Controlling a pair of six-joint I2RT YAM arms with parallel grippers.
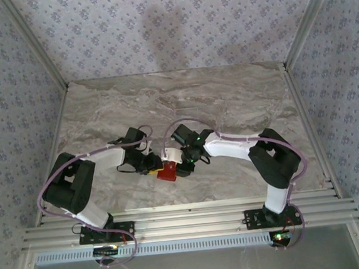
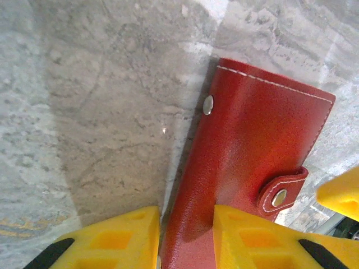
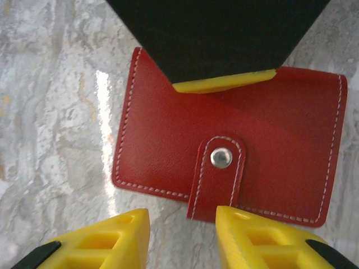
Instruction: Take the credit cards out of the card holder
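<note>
The closed red leather card holder (image 1: 167, 173) lies flat on the grey marbled table (image 1: 227, 99), near the middle of its near edge. The left gripper (image 2: 187, 221) straddles one end of it; whether it pinches, I cannot tell. The right gripper (image 3: 182, 224) stands open at the snap tab (image 3: 219, 174).

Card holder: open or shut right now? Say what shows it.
Shut. The card holder is folded, its tab fastened across the front cover at the metal snap.
</note>
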